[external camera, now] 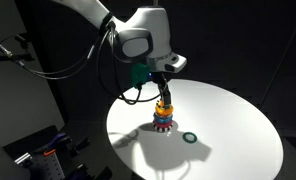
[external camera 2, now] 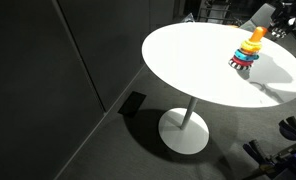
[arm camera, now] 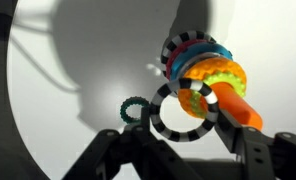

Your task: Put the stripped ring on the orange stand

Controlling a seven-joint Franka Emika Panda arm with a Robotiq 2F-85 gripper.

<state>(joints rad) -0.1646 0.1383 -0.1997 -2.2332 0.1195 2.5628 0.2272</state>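
In the wrist view my gripper [arm camera: 188, 138] is shut on the stripped ring [arm camera: 166, 118], a black and white ring held between the two fingers. The orange stand [arm camera: 240, 106] rises from a stack of coloured rings [arm camera: 203, 62] and shows partly through the ring's hole. I cannot tell whether the ring is around the peg or just above it. In an exterior view the gripper [external camera: 163, 90] hangs right over the orange stand [external camera: 164, 104]. The stand also shows far off in an exterior view [external camera 2: 255, 36].
A plain dark green ring [arm camera: 135, 110] lies flat on the round white table [external camera: 233, 115], beside the stack; it also shows in an exterior view [external camera: 191, 138]. The table stands on a single pedestal [external camera 2: 184, 128] in a dark room. Cables and equipment sit near the floor [external camera: 38, 155].
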